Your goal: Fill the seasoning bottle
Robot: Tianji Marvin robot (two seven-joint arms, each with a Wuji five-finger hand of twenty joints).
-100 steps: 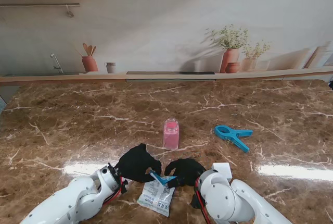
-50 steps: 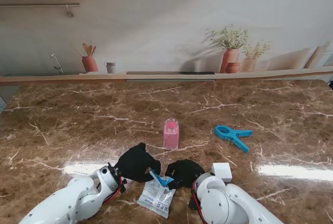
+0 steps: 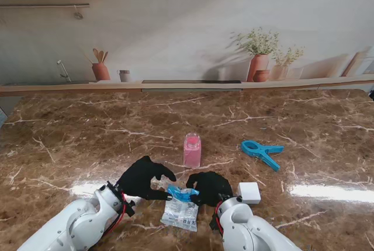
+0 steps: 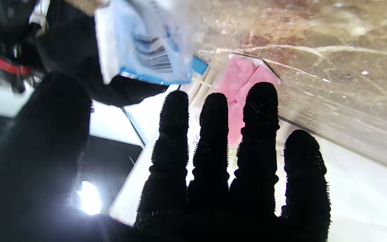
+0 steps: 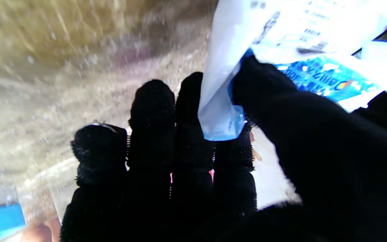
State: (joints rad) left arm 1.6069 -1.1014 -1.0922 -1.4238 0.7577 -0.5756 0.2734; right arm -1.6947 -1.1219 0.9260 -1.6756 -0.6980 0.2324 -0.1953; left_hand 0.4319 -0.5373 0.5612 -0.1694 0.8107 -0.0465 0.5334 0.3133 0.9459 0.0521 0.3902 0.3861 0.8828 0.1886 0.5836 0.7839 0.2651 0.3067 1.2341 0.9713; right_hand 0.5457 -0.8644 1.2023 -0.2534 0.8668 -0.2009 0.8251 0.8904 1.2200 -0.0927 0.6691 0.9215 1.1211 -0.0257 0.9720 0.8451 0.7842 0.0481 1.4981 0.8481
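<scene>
The right hand (image 3: 208,187) pinches the blue top edge of the sachet (image 3: 180,211) between thumb and fingers; the right wrist view shows the thumb pressed on the film against the fingers. The left hand (image 3: 142,178) sits just beside it on the left with its fingers spread and straight, as the left wrist view shows, and the thumb reaching toward the sachet's top; I cannot tell whether it touches the film, so I read it as apart and holding nothing. The sachet hangs from the right hand's pinch, its lower end toward me and close to the tabletop (image 3: 76,140); whether it rests there I cannot tell. Farther from me, between the two hands, the pink bottle (image 3: 191,149) stands upright on the tabletop, apart from both. A small white block (image 3: 249,192), possibly the bottle's cap, lies just right of the right hand, and a blue clip (image 3: 261,151) lies farther off to the right. By my judgement the task is early: the sachet is gripped, but I cannot tell whether it is open, and nothing is being poured. Opening it if need be, carrying it over the bottle and tipping it remain. The sachet bears a barcode and blue printed text, too blurred to read.
</scene>
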